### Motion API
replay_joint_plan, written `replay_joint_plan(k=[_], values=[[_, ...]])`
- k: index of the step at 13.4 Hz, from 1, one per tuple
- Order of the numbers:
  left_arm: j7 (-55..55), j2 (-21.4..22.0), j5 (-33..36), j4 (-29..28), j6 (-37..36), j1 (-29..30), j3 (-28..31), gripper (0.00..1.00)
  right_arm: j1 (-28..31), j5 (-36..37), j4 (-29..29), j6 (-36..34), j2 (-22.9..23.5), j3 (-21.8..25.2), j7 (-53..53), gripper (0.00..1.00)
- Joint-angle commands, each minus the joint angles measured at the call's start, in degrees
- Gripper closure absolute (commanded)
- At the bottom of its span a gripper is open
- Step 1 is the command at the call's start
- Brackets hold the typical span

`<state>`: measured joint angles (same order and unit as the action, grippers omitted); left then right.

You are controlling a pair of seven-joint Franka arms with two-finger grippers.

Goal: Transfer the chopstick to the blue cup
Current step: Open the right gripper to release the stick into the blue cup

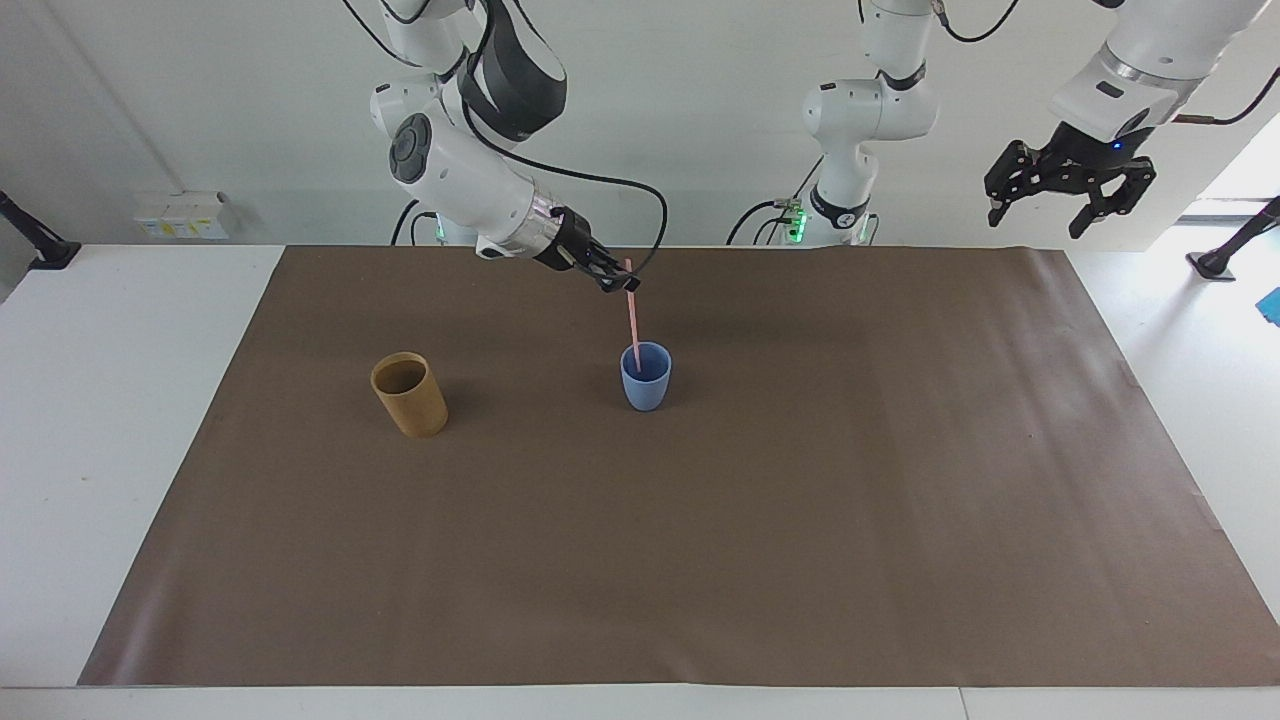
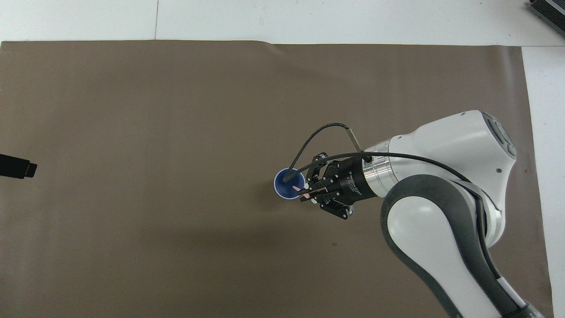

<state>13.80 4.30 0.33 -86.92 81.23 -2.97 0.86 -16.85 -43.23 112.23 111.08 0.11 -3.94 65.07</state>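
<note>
Brown counter (image 1: 800,560): right end effector (image 1: 618,280) pinches chopstick (image 1: 633,325) upright, tip inside blue cup (image 1: 646,385), ready for release; left end effector (image 1: 1068,185) waits open

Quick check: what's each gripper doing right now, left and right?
Left gripper: open, empty, raised over the left arm's end of the table.
Right gripper: shut on the chopstick, whose lower end is inside the blue cup.
</note>
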Motion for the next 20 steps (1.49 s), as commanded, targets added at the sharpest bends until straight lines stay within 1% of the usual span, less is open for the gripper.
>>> replay_joint_plan(k=[1, 2, 3, 4, 5, 6, 7, 10, 12, 13, 15, 17, 20], values=[[-3.2, 0.4, -2.3, 0.7, -2.6, -0.5, 0.2, 0.00, -0.3, 1.1, 0.9, 3.3, 0.3, 0.1, -1.1, 1.00], [-6.5, 1.0, -3.6, 0.1, -3.4, -0.5, 0.1, 0.00, -0.4, 1.1, 1.6, 3.4, 0.7, 0.1, -1.2, 1.00], [-6.9, 1.4, -3.7, -1.1, -2.6, -0.5, 0.1, 0.00, -0.8, 1.1, 1.8, 3.7, 1.5, 0.1, -1.7, 1.00], [-6.9, 1.6, -3.7, -1.3, -2.2, -0.6, 0.1, 0.00, -1.6, 1.1, 1.6, 4.2, 1.7, 0.1, -2.0, 0.94], [-6.9, 1.7, -3.6, -1.4, -2.0, -0.6, 0.1, 0.00, -1.7, 1.1, 0.7, 4.1, 2.2, 0.1, -1.9, 0.72], [-6.8, 1.8, -3.6, -1.7, -2.1, -0.6, 0.2, 0.00, -1.6, 1.1, 0.1, 3.6, 2.4, 0.2, -2.0, 0.39], [-6.9, 1.6, -3.6, -1.8, -2.0, -0.7, 0.1, 0.00, -1.6, 1.1, -0.8, 3.5, 2.5, 0.1, -1.4, 0.16], [-6.7, 1.8, -3.1, -2.1, -2.5, -0.7, 0.2, 0.00, -1.0, 2.0, -3.1, 2.9, 2.3, 0.3, -1.3, 0.02], [-6.7, 1.7, -2.8, -2.1, -1.9, -0.7, 0.2, 0.00, -0.7, 6.4, -6.4, -0.4, 2.2, 0.3, -1.5, 0.00], [-6.7, 1.7, -2.9, -2.1, -2.3, -0.7, 0.2, 0.00, -0.3, 7.4, -7.1, -1.5, 2.0, 0.3, -1.6, 0.00], [-6.7, 1.8, -2.9, -2.2, -2.6, -0.6, 0.2, 0.00, -0.1, 9.2, -7.1, -1.7, 0.3, 0.8, -3.2, 0.00], [-7.0, 1.5, -3.0, -1.6, -2.5, -0.6, 0.2, 0.00, 2.2, 15.1, -7.1, -1.9, -1.9, 1.0, -9.5, 0.00], [-7.0, 1.6, -3.0, -1.7, -2.5, 0.1, 0.3, 0.00, 5.0, 26.8, -7.1, -6.1, -3.6, 1.0, -26.3, 0.00]])
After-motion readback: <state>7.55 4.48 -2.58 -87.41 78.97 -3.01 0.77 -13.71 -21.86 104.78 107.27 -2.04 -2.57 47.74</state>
